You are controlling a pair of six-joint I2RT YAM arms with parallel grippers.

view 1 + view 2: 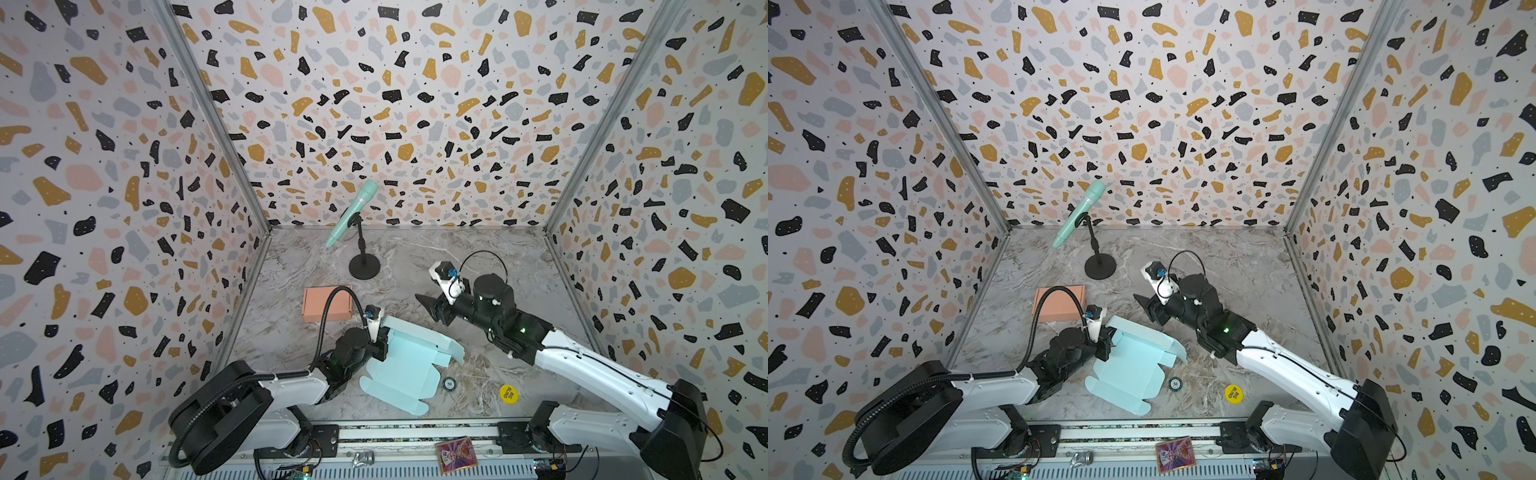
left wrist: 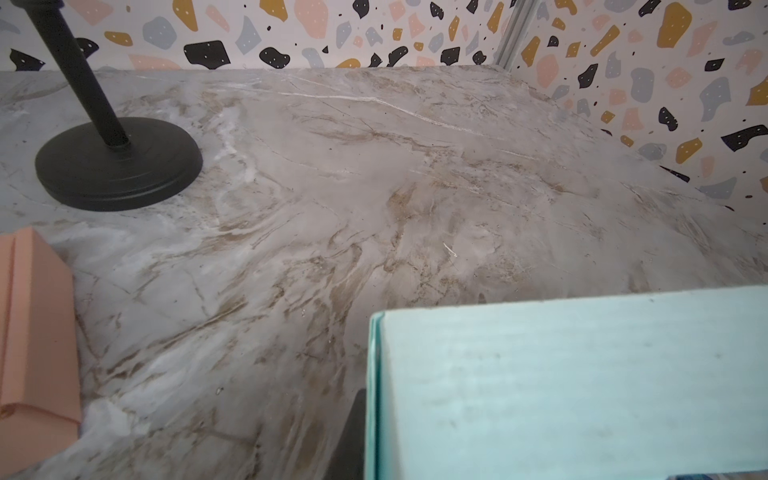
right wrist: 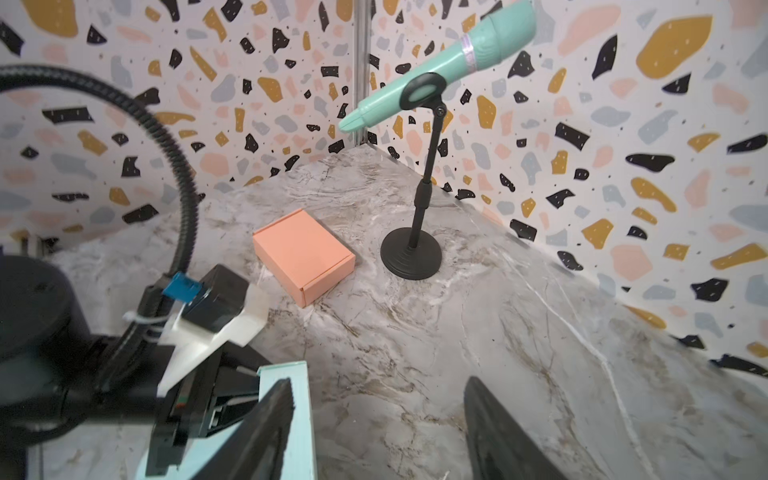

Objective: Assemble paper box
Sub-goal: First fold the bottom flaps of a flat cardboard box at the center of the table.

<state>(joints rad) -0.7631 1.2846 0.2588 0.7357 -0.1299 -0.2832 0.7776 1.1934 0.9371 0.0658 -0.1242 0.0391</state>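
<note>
Light-blue die-cut cardboard box blank (image 1: 401,365) lies partly folded on grey marble-pattern tabletop (image 1: 478,257), near front edge, L of centre. Long axis runs front-to-back, slightly skewed; far panel is raised, side flaps curl up on R.

L gripper (image 1: 383,341) is clamped on raised far-L wall of blank; L wrist view shows the blue panel (image 2: 573,386) hard against the camera.

R gripper (image 1: 426,302) has jaws apart, nothing held, hovering above table just beyond blank's far-R edge. R wrist view: blank's wall edge (image 3: 301,388) sits beside one finger (image 3: 266,424), not between the two.

Judgement: blank lies front-L of R fingers; R arm is the free one, near enough for next fold while L braces.

Finished salmon-pink closed carton (image 1: 327,304) sits behind, apart.
</note>
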